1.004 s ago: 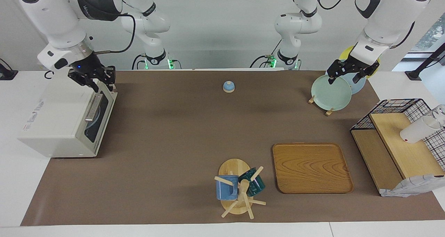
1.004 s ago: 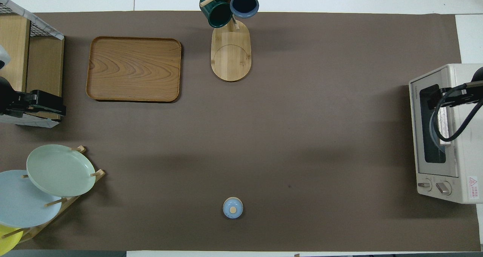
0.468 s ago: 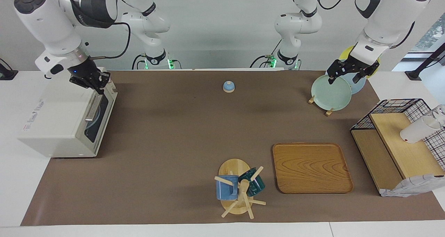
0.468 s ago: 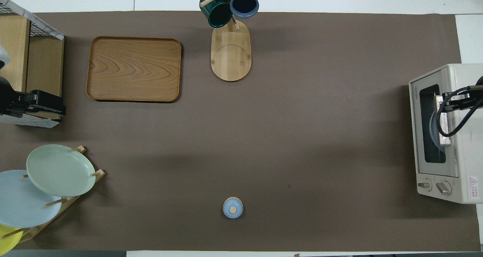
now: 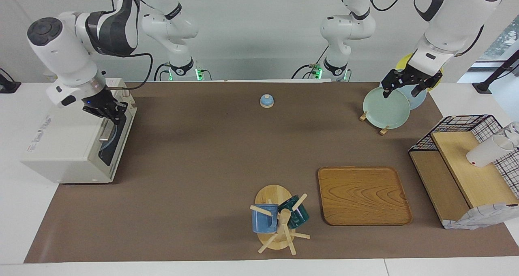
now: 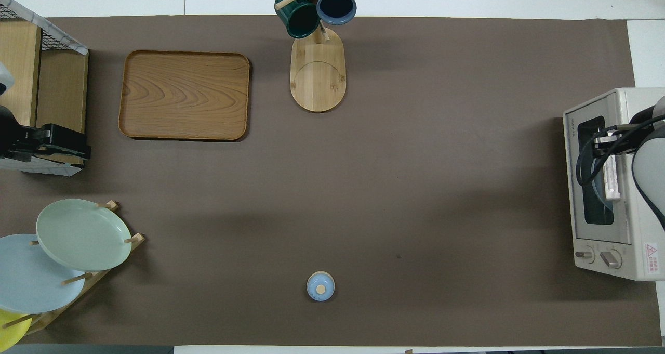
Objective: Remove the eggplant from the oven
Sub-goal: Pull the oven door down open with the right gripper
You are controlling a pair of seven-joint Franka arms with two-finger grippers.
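Facing view: right claw, closed on the handle of the shut oven at the surface's edge; left claw waits spread wide over plates.

White tabletop covered across most of its width by a brown mat. Resting on the mat: oven at the right arm's end, door shut, straddling the mat edge; small blue lidded dish near the robots at mid-table; plate rack with pale green, blue and yellow plates toward the left arm's end; wooden tray and mug tree with two mugs farther from the robots. Wire basket shelf at the left arm's end, beside the tray.
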